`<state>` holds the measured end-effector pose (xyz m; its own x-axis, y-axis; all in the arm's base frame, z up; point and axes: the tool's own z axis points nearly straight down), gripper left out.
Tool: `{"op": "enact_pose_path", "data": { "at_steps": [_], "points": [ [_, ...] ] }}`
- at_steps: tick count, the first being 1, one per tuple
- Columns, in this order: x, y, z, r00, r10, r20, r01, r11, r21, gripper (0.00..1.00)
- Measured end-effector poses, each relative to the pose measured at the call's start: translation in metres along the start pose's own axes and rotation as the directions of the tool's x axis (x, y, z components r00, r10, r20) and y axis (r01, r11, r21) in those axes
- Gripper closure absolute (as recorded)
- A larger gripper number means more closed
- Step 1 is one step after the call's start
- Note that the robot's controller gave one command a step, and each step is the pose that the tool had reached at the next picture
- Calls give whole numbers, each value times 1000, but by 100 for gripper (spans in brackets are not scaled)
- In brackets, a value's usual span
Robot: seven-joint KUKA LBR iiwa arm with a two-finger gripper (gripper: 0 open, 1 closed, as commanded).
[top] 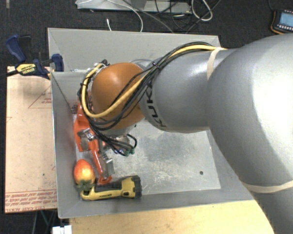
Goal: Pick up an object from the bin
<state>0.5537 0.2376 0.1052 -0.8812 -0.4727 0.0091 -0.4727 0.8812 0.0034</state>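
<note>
At the grey metal bin's (185, 145) near wall, towards the left corner, a yellow-and-black tool (111, 189) lies on its side. Just behind its left end and touching it is a round red-and-yellow ball (83, 172), like a small apple. The gripper (104, 164) points down just behind the tool and right beside the ball; whether it is open, closed or holding anything cannot be told. Behind it, orange plastic pieces (81, 130) lie along the left wall. Above sits the wrist's rounded orange cover (115, 94), looped with yellow and black cables (136, 79). The thick silver arm (224, 96) reaches in from the right and bends down.
</note>
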Motion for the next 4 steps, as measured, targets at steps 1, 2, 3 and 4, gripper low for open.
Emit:
{"op": "enact_pose_path", "data": {
  "at_steps": [1,2,3,4],
  "points": [
    [-2,3,25,833,553,17,-553,833,-13,0],
    [-16,3,31,900,436,7,-436,900,-5,100],
    [-16,3,31,899,437,7,-437,899,-5,100],
    [-15,3,25,899,438,6,-438,899,-5,100]
  ]
}}
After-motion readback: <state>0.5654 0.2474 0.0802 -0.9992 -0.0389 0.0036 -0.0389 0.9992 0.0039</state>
